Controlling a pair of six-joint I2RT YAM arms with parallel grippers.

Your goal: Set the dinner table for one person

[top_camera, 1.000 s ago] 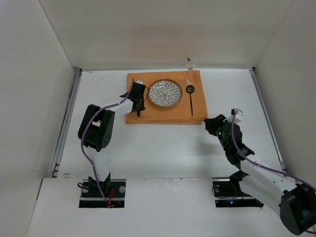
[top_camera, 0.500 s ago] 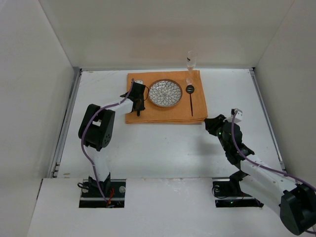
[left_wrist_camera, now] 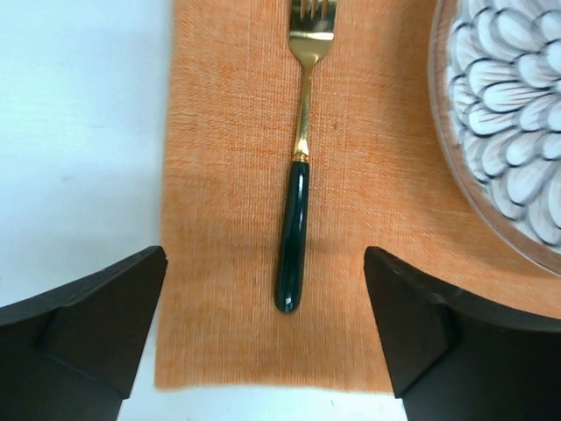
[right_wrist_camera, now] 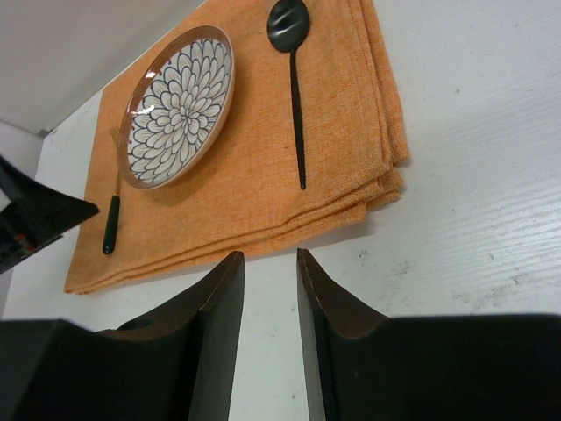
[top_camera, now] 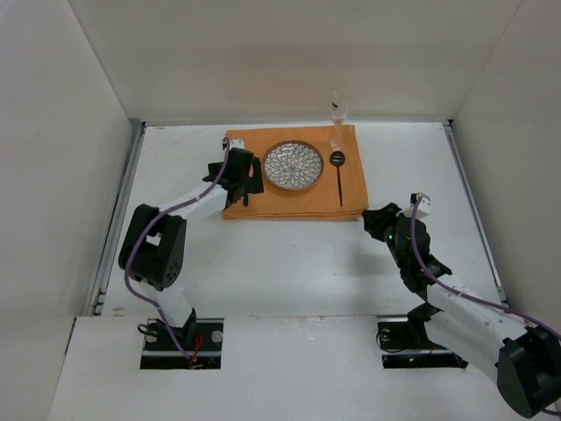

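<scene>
Black left hand (left_wrist_camera: 266, 260): fingers (left_wrist_camera: 105, 307) spread wide, released, grasping nothing. It sits over the near left part of the mat (left_wrist_camera: 228, 158). I cannot tell whether it touches the cloth.

Fork (left_wrist_camera: 298, 219): lies flat on the mat and runs near to far. The end of its dark green handle sits between the two fingers and touches neither. The gold tines point away from the hand.

Plate (top_camera: 294, 165): round, brown rim, white petal pattern. It is on the mat just right of the fork, with a strip of cloth between them.

Spoon (top_camera: 338, 171): black, on the mat right of the plate, bowl at the far end.

Glass (top_camera: 339, 107): clear, upright, at the mat's far right corner beyond the spoon.

Mat: orange woven cloth, with folded layers showing along its right edge.

Right hand (right_wrist_camera: 270, 263): fingers (right_wrist_camera: 223, 294) close together with a narrow gap between them, and nothing in that gap. It is over bare surface just beside the mat's near right corner.

Tabletop (top_camera: 289, 263): matte white, between white walls, and it carries everything. The mat lies on its far middle part.
</scene>
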